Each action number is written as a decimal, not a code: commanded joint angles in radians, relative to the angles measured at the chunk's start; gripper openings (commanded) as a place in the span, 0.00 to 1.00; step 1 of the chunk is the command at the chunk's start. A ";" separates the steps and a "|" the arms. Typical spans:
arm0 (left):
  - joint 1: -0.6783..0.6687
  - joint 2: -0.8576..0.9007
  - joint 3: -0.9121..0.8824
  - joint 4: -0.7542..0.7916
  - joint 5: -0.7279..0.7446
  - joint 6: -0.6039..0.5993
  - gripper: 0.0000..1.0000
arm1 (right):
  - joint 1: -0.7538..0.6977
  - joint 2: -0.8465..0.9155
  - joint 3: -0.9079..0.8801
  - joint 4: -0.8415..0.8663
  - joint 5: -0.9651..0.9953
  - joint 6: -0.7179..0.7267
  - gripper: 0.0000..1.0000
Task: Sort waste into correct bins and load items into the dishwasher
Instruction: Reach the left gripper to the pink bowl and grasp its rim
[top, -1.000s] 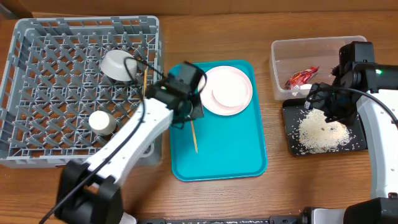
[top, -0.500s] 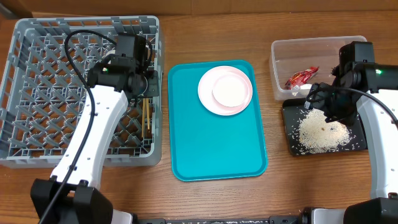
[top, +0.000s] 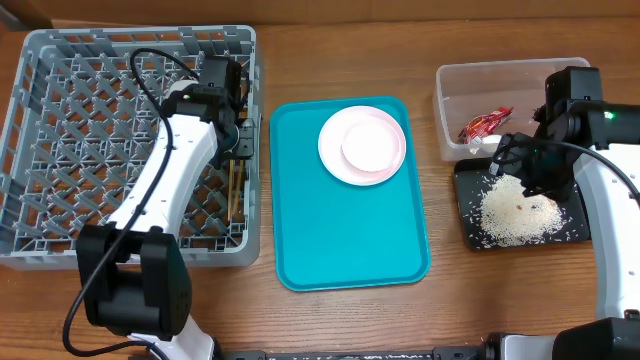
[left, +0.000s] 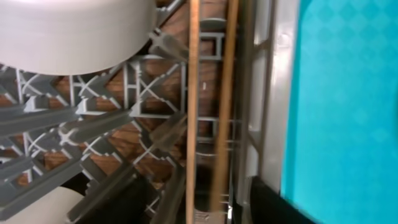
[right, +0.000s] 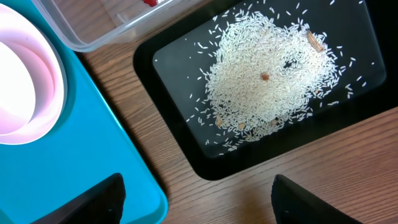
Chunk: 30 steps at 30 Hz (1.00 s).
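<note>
Two wooden chopsticks (left: 191, 93) (top: 237, 192) lie side by side in the grey dish rack (top: 60, 130) by its right wall. My left gripper (left: 205, 208) (top: 238, 150) is open just above them, one dark finger on each side. A grey bowl (left: 74, 31) and a white cup (left: 34, 208) sit in the rack nearby. The white plate (top: 333, 152) holds the pinkish-white bowl (top: 370, 142) on the teal tray (top: 340, 240). The red wrapper (top: 485, 124) is in the clear tub (top: 500, 80). Rice (right: 273, 81) fills the black tray (right: 180, 81). My right gripper (right: 205, 205) hangs open and holds nothing.
The rack's lattice wall (left: 273, 93) stands between the chopsticks and the teal tray (left: 348, 93). The clear tub and the black tray (top: 570, 235) sit close together at the right. The black tray lies under my right gripper.
My left arm swung from the teal tray over to the rack's right side with a chopstick. That chopstick now lies beside the other, and the jaws have opened. The right arm is unmoved.
</note>
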 joint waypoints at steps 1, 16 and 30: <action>0.010 0.006 0.040 -0.014 -0.015 0.006 0.61 | -0.005 -0.008 0.011 0.004 0.009 -0.003 0.77; -0.190 -0.022 0.232 -0.051 0.251 0.024 0.73 | -0.005 -0.008 0.011 0.006 0.010 -0.003 0.77; -0.471 0.187 0.230 0.182 0.250 0.308 0.84 | -0.005 -0.008 0.011 -0.023 0.029 0.005 0.79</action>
